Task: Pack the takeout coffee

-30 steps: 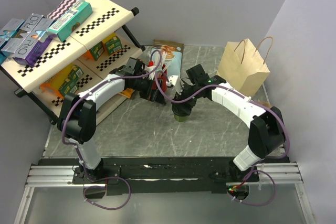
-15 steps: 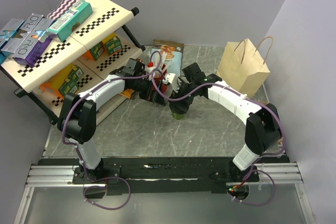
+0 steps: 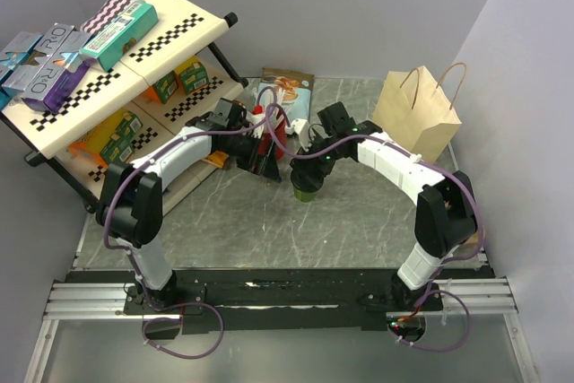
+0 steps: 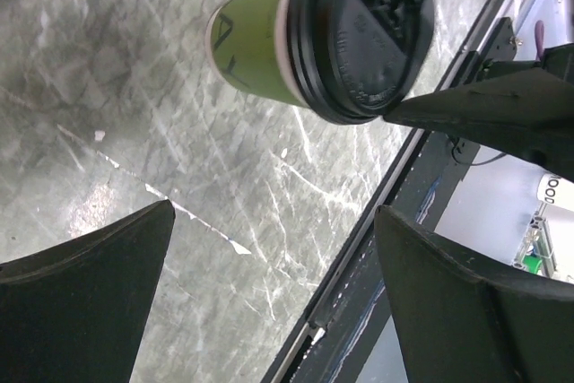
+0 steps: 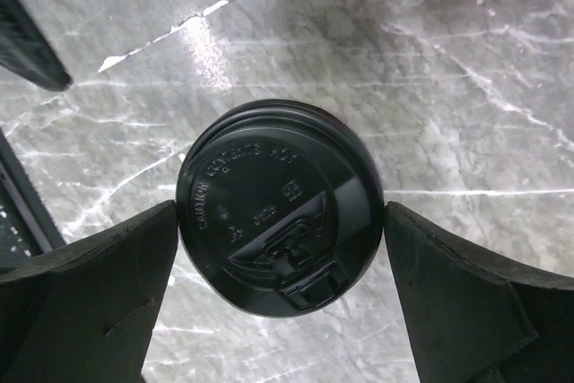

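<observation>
Takeout coffee (image 5: pixel 269 213): upright, mid-worktop. R gripper (image 5: pixel 280 221) fingers spread astride lid (image 4: pixel 368 29); L gripper (image 4: pixel 273 213) spread, empty. Risk: off-ctr squeeze pops lid, tips it.

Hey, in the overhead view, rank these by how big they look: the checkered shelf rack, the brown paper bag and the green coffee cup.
1. checkered shelf rack, by far the largest
2. brown paper bag
3. green coffee cup, clearly the smallest
</observation>
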Tool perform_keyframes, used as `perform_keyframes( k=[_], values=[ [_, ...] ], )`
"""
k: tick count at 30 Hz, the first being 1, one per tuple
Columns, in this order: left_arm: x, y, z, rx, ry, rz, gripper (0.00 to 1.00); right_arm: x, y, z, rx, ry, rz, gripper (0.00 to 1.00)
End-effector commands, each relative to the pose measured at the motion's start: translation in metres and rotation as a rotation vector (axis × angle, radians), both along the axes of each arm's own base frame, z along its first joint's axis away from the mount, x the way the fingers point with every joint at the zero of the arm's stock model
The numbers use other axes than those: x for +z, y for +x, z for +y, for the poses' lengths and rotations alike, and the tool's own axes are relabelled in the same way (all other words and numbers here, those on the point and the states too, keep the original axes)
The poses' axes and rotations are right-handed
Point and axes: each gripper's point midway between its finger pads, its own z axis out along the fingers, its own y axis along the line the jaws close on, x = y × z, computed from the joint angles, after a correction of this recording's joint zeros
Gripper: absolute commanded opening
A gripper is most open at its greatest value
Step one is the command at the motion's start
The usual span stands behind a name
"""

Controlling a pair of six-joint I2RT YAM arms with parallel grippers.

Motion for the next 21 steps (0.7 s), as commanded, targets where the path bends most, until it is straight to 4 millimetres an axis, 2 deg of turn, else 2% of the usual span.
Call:
perform_keyframes(
  k=[1,8,15,21],
  values=[
    [0.037,0.003,-0.003,-0.045,-0.064,-0.094,0.99,-0.001,0.004,-0.008,-0.028,-0.039,0.037,1.00],
    [0.043,0.000,-0.001,-0.083,-0.068,-0.130,0.99,0.002,0.009,-0.008,-0.035,-0.047,0.025,1.00],
    [0.049,-0.008,-0.003,-0.112,-0.106,-0.123,0.99,0.018,0.003,-0.004,0.004,-0.003,0.006,1.00],
    [0.051,-0.010,-0.006,-0.126,-0.122,-0.114,0.99,0.025,0.007,-0.002,-0.005,0.018,0.002,1.00]
  ],
)
